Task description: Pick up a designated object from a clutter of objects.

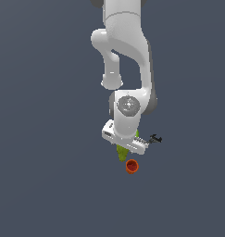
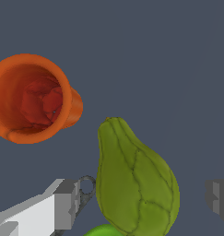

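Wrist view shows the olive-green lumpy object (image 2: 134,184) lying on the worktop (image 2: 155,55) between the two fingers (image 2: 62,203), which stand wide apart and hold nothing. An orange-red cup (image 2: 30,103) lies near its narrow end; a lime-green cup (image 2: 104,230) touches its broad end. The object looks light, rigid and ridged; its broad belly offers the best hold. Exterior view shows the arm reaching straight down, gripper (image 1: 125,139) low over the clutter, near the wrench-like tool (image 1: 154,138).
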